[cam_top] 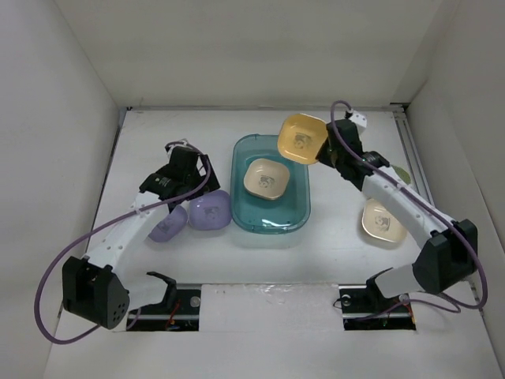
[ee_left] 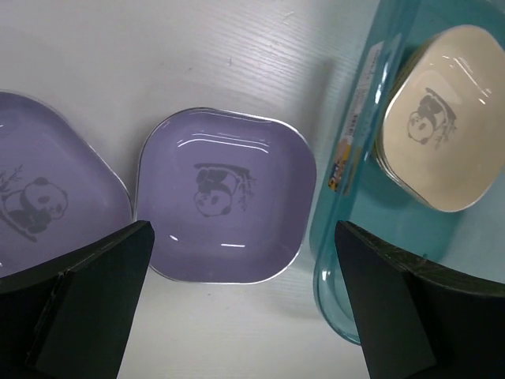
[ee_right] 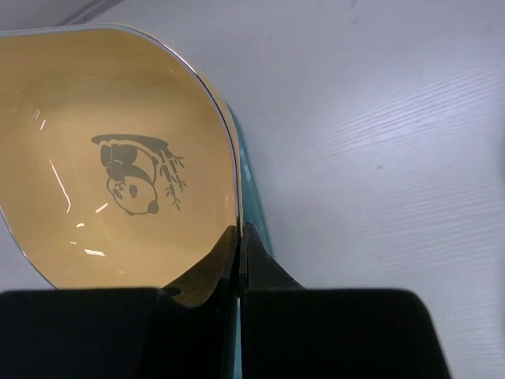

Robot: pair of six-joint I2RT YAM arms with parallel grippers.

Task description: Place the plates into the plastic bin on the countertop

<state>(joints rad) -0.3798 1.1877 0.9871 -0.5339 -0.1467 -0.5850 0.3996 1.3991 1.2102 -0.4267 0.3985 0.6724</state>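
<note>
1. Right pincer (ee_right: 241,237): closed. Its two fingers are pressed together on the rim of a yellow-orange plate (ee_right: 102,158), clamping one edge.
2. Held plate: it extends away from the right pincer's fingertips, raised off the surface and tilted, with the panda motif at its centre facing the wrist camera.
3. In the overhead view the right pincer (cam_top: 325,151) holds this yellow-orange plate (cam_top: 301,138) above the far right corner of the plastic bin (cam_top: 268,229). A strip of the bin's teal rim shows just below the fingertips in the wrist view.
4. Left pincer (ee_left: 243,229): open, jaws spread wide and holding nothing.
5. A purple plate (ee_left: 225,205) lies flat on the countertop (cam_top: 158,134) directly under the gap between the left pincer's fingers.
6. A second purple plate (ee_left: 39,205) lies outside the left finger, just beside the first one.
7. The bin wall stands beyond the right finger of the left pincer. Inside the bin rests a cream plate (ee_left: 446,118), motif up.
8. Another cream plate (cam_top: 383,221) lies on the countertop behind the right pincer, partly under that arm.
</note>
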